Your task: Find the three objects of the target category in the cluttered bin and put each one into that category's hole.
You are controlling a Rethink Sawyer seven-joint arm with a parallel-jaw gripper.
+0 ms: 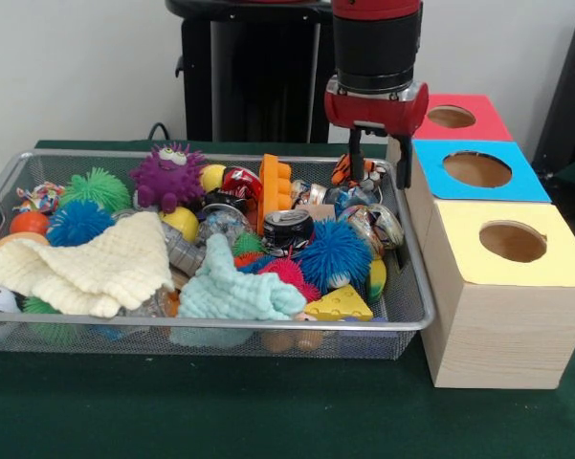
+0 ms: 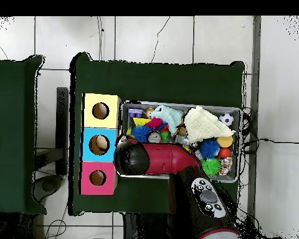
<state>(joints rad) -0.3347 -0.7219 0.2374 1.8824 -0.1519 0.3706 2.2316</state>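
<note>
The wire mesh bin (image 1: 268, 327) stands on the green table, full of mixed toys; it also shows in the overhead view (image 2: 177, 104). My gripper (image 1: 378, 161) hangs over the bin's far right corner, next to the red-topped box. Its fingers (image 1: 356, 153) are apart with nothing between them, just above a striped orange toy (image 1: 344, 168). In the overhead view the arm (image 2: 158, 159) covers the gripper. Three wooden boxes with round holes stand right of the bin: red top (image 1: 452, 117), blue top (image 1: 476, 169), yellow top (image 1: 513, 242).
In the bin lie a purple spiky monster (image 1: 167, 175), green (image 1: 98, 186) and blue (image 1: 335, 253) spiky balls, a cream cloth (image 1: 96, 263), a mint cloth (image 1: 230, 292), a crushed can (image 1: 287, 229), an orange block (image 1: 273, 186) and a yellow cheese wedge (image 1: 337, 304).
</note>
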